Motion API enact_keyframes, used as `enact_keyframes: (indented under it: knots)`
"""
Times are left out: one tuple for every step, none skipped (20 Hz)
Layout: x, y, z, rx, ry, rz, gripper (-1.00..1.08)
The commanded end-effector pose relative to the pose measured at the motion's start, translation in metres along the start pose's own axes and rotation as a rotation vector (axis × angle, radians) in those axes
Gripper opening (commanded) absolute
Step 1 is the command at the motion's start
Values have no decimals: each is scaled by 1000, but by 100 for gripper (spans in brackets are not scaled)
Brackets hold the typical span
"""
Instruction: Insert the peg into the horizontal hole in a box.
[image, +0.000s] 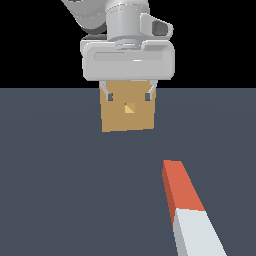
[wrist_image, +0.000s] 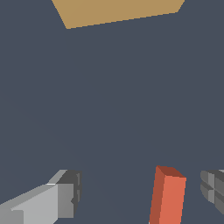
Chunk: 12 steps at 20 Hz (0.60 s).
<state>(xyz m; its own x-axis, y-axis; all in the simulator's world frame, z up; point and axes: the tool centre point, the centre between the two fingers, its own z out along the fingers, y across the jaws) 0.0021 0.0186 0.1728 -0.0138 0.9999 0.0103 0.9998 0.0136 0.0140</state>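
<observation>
The peg (image: 187, 210) lies flat on the dark floor in the foreground, its orange-red half pointing toward the box and its white half nearest the camera. Farther back stands the tan box (image: 120, 120), with the small square hole (image: 129, 108) in the face turned to the exterior view. My gripper (image: 127, 96) hangs open in the air and overlaps the box's upper part in that view. In the wrist view, the peg's orange end (wrist_image: 168, 197) shows between the spread fingers (wrist_image: 70, 192), nearer the other one, untouched. The box (wrist_image: 118, 11) shows at the picture's edge.
A flat dark grey floor (image: 60, 175) spreads around the box and the peg. Nothing else stands on it. Beyond the floor's far edge the background is black.
</observation>
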Motion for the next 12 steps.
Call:
enact_keyframes:
  knots:
    - [0, 0, 0, 0, 0, 0, 100]
    - [0, 0, 0, 0, 0, 0, 100]
    - [-2, 1, 1, 0, 0, 1, 100]
    - [-4, 1, 2, 0, 0, 2, 100]
    - [-6, 2, 3, 0, -1, 3, 100]
    - [-10, 3, 4, 1, -1, 5, 100]
    - [-14, 5, 6, 1, -1, 8, 100]
    - [-19, 7, 9, 1, -2, 11, 100]
    - [-25, 9, 11, 1, -2, 14, 100]
    - [-32, 11, 14, 2, -2, 18, 100]
    - [-39, 13, 17, 2, -3, 22, 100]
    - [-47, 15, 21, 3, -3, 26, 100]
